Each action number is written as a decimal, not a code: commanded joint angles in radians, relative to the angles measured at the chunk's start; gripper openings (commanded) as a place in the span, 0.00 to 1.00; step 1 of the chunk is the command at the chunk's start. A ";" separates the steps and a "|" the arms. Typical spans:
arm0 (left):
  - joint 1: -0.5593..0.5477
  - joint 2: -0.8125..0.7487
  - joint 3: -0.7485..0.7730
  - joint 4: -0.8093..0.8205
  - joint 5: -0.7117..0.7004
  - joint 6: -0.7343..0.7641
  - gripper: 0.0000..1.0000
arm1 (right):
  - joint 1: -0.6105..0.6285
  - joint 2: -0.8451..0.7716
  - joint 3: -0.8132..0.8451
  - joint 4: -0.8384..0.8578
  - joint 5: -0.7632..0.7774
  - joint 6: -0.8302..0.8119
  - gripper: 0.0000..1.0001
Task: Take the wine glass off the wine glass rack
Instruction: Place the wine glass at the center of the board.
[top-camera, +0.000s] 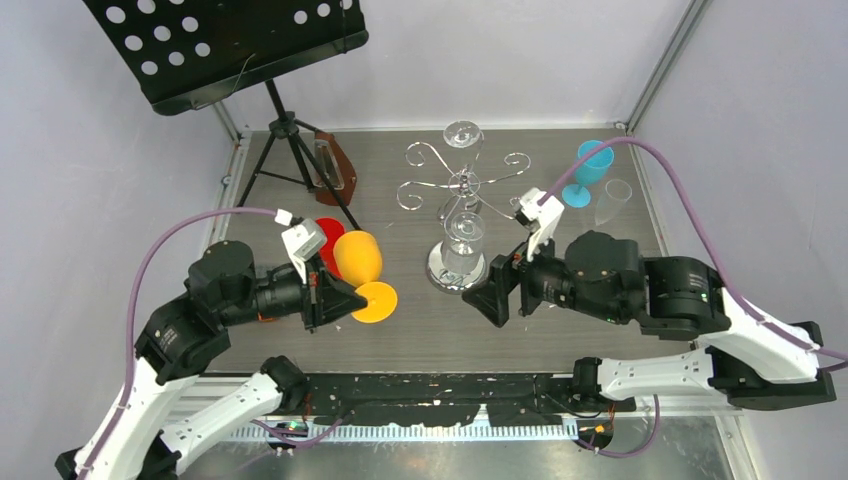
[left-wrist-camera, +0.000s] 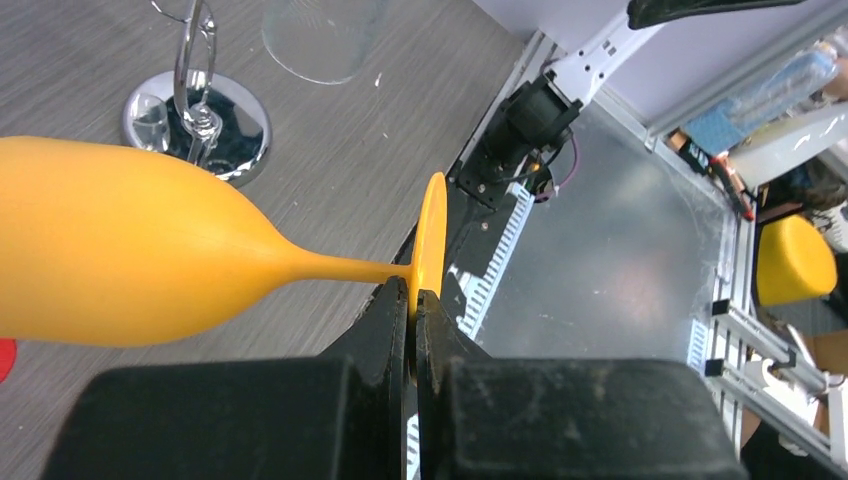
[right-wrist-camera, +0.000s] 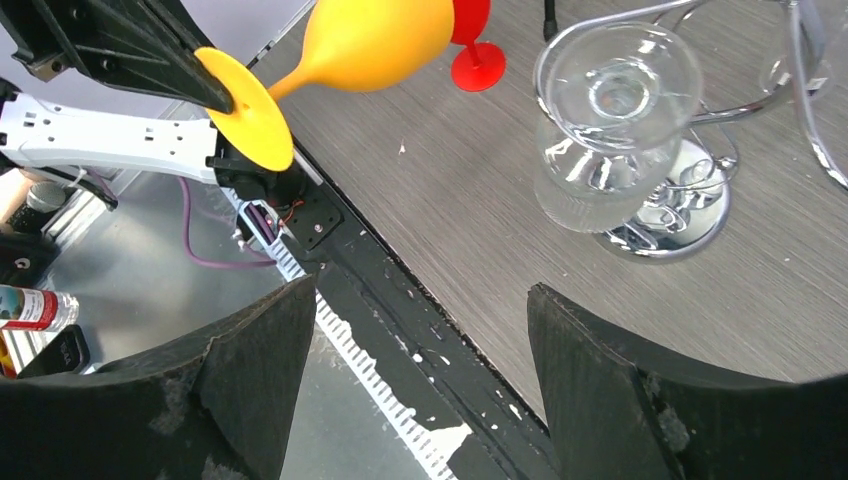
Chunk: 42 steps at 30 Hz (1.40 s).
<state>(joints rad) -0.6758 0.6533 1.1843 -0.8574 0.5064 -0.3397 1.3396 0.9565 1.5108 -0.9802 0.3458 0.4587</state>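
The chrome wine glass rack (top-camera: 462, 184) stands mid-table on its round mirror base (left-wrist-camera: 197, 125). A clear wine glass (top-camera: 464, 236) hangs upside down from a near arm, also seen as the clear wine glass (right-wrist-camera: 612, 120) in the right wrist view. Another clear glass (top-camera: 462, 134) hangs at the far side. My left gripper (top-camera: 352, 300) is shut on the foot (left-wrist-camera: 432, 238) of an orange wine glass (left-wrist-camera: 120, 245), held sideways left of the rack and apart from it. My right gripper (top-camera: 490, 292) stands open and empty just right of the rack's base, its fingers (right-wrist-camera: 250, 370) wide apart.
A red glass (top-camera: 325, 240) stands behind the orange one. A blue glass (top-camera: 590, 168) and a clear glass (top-camera: 612, 202) stand at the back right. A black music stand (top-camera: 285, 125) on a tripod occupies the back left. The table's near edge (right-wrist-camera: 400, 290) lies below the right gripper.
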 joint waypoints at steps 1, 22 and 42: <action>-0.100 -0.002 -0.013 0.025 -0.118 0.079 0.00 | 0.003 0.050 0.045 0.056 -0.025 0.015 0.84; -0.583 -0.001 -0.079 0.064 -0.683 0.258 0.00 | -0.104 0.294 0.097 0.252 -0.228 0.131 0.84; -1.023 0.065 -0.099 0.069 -1.263 0.280 0.00 | -0.131 0.513 0.122 0.313 -0.332 0.154 0.80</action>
<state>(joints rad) -1.6474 0.7002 1.0706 -0.8410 -0.6209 -0.0662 1.2133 1.4525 1.5974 -0.7174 0.0277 0.5991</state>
